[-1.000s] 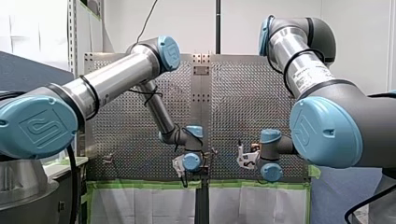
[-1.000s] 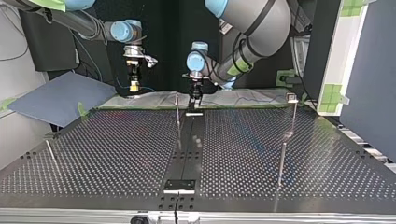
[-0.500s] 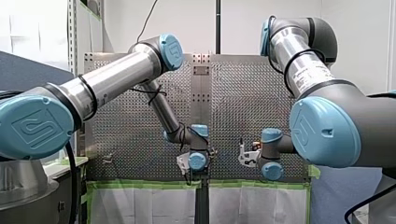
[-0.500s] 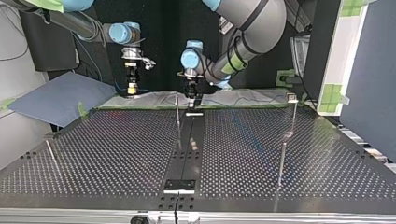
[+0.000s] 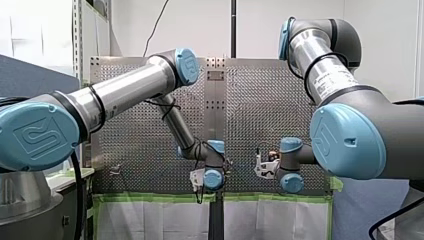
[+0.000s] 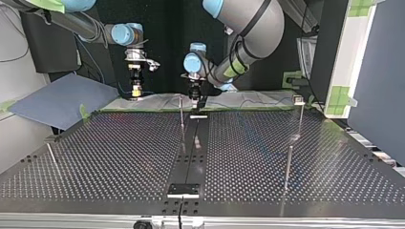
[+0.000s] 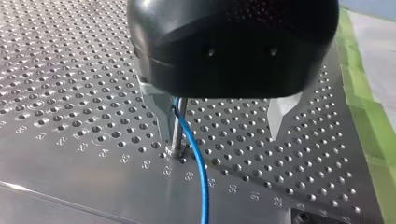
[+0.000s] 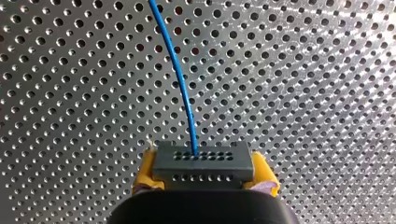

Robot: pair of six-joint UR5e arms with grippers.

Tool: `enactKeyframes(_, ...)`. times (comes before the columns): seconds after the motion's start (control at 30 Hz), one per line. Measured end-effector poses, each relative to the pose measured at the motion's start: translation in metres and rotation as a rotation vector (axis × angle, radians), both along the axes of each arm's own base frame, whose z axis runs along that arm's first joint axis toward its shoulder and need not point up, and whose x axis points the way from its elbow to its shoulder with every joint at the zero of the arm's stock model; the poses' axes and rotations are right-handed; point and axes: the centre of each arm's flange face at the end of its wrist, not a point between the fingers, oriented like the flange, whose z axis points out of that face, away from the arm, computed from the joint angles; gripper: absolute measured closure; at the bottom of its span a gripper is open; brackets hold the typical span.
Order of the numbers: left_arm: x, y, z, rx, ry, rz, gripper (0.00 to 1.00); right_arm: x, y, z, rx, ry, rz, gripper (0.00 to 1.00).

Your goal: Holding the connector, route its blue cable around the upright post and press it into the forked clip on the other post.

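Clamping the grey connector [image 8: 204,161] with my right pincer [image 8: 204,176], yellow pads [image 8: 145,173] squeezing both its ends, well apart from the upright post [image 7: 178,123]. Watching the blue cable [image 8: 180,74] leaving the connector's face and heading off over the perforated worktop [image 6: 119,157]. Spreading my left pincer [image 7: 219,114] wide around the post, gripping nothing, one metal finger [image 7: 156,107] sitting just beside it. Seeing the cable passing right against the post, or nearly, then dropping away in front of it. Reading this as the wrap-around step, clip not yet reached.

Doing it well now: drawing the connector round with light, even tension, getting the cable bending snugly against the post rather than riding up over its top. Steering clear of twisting at the connector. Closing the left fingers only for guiding slack, never on the post itself.

Struggling to check the actual contact up the post, the left pincer's black body covering it. Making out the forked clip [image 6: 298,99] only as a tiny head on a thin rod well apart from the post, prongs too small for telling. Losing the cable's middle stretch between the two wrist views.
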Motion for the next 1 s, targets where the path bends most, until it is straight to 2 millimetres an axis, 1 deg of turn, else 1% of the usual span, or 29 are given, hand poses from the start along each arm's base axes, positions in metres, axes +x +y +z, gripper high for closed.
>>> enactKeyframes(0.17,0.011,-0.005,0.008,-0.011,-0.009,-0.006,0.0,0.0,-0.001,0.0,-0.001,0.0,0.001,1.0)
enactKeyframes(0.37,0.017,-0.003,0.011,-0.012,-0.008,0.003,0.0,0.0,-0.001,0.0,-0.002,0.001,0.001,1.0)
enactKeyframes(0.4,0.017,-0.002,0.01,-0.01,-0.005,0.008,0.05,0.0,-0.001,0.0,-0.002,0.002,0.001,1.0)
enactKeyframes(0.43,0.017,-0.001,0.01,-0.007,-0.003,0.012,0.05,0.0,-0.001,0.0,-0.002,0.002,0.0,1.0)
enactKeyframes(0.47,0.017,0.0,0.01,-0.005,0.0,0.014,0.32,0.0,-0.001,0.0,-0.002,0.002,-0.001,1.0)
enactKeyframes(0.5,0.017,0.001,0.01,-0.003,0.003,0.016,0.62,-0.001,-0.001,0.0,-0.003,0.002,-0.002,1.0)
enactKeyframes(0.53,0.017,0.001,0.01,-0.002,0.004,0.018,0.62,-0.001,-0.002,0.0,-0.003,0.002,-0.004,1.0)
enactKeyframes(0.6,0.017,0.001,0.01,-0.001,0.006,0.017,1.0,-0.002,-0.003,0.001,-0.004,0.002,-0.006,1.0)
enactKeyframes(0.8,0.017,-0.001,0.01,-0.004,0.007,-0.009,1.0,-0.006,-0.005,0.0,-0.003,0.002,-0.013,1.0)
enactKeyframes(1.0,0.017,0.001,0.01,0.004,0.008,0.009,1.0,-0.01,-0.007,0.0,-0.001,0.002,-0.025,1.0)
